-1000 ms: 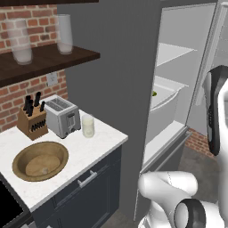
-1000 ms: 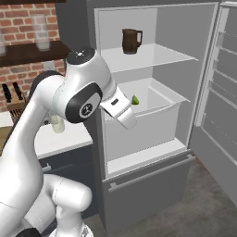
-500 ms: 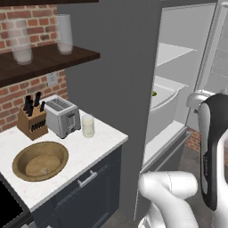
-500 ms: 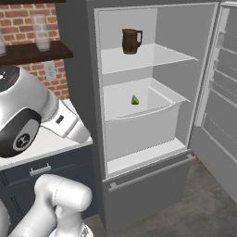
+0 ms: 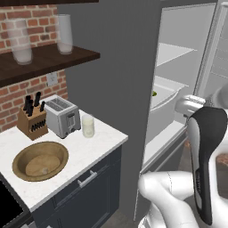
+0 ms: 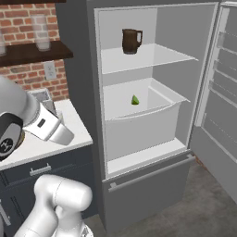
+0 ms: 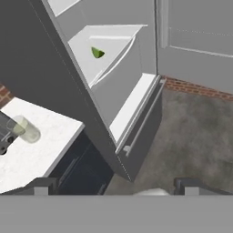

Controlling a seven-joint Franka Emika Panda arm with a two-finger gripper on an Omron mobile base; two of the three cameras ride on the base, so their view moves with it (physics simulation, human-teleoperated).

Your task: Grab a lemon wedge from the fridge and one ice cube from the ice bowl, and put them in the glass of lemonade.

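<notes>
I am holding the gripper with its fingers spread wide and nothing between them, at the bottom of the hand view, well back from the tall matte grey fridge. The tiny yellow-green lemon wedge is lying in the white drawer at upper left; I am judging it light, soft and slippery, best pinched gently across its flat sides. The short clear glass of pale lemonade is standing on the white counter at left, and the drawer's raised front wall and the shelf with the dark brown mug above are crowding the reach.

Yellow-green lemon wedge, grey fridge, tan-brown ice bowl.

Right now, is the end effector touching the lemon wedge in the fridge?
Apart. In the hand view the end effector sits open at the bottom edge, while the lemon wedge lies far off in the fridge drawer, floor between them.
</notes>
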